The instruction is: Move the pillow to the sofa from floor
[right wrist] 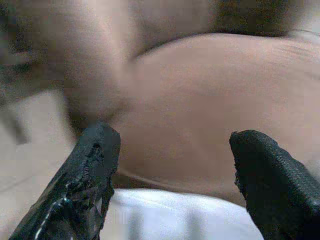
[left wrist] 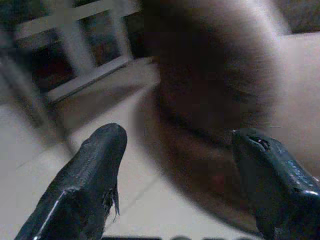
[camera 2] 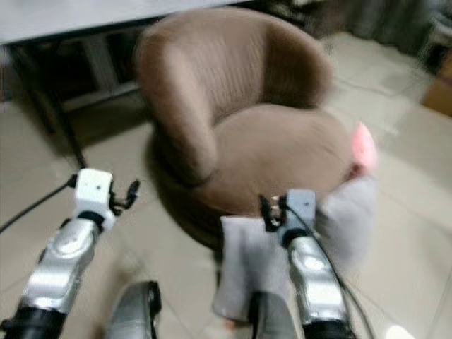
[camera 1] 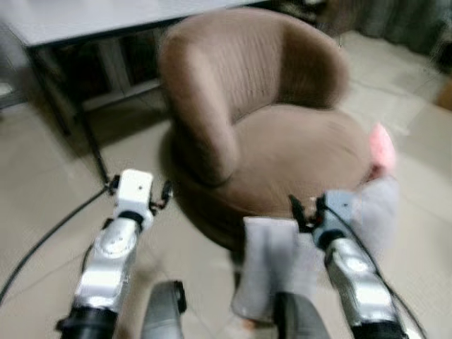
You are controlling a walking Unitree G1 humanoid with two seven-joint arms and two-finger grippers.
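Observation:
A pale grey pillow (camera 1: 270,267) stands on the floor, leaning against the front of the brown round sofa chair (camera 1: 282,152). More pale fabric (camera 1: 380,212) with a pink patch (camera 1: 382,147) lies at the seat's right edge. My right arm (camera 1: 346,244) is held just above the pillow. Its gripper (right wrist: 170,165) is open, with the pillow's white top (right wrist: 175,217) below the fingertips and the sofa's seat (right wrist: 215,105) beyond. My left arm (camera 1: 131,212) is over the floor left of the sofa, and its gripper (left wrist: 175,165) is open and empty, facing the sofa's base (left wrist: 210,150).
A grey table (camera 1: 85,21) with dark legs (camera 1: 88,134) stands behind and left of the sofa. A black cable (camera 1: 49,236) hangs from my left gripper above the tiled floor (camera 1: 42,183). The views are blurred.

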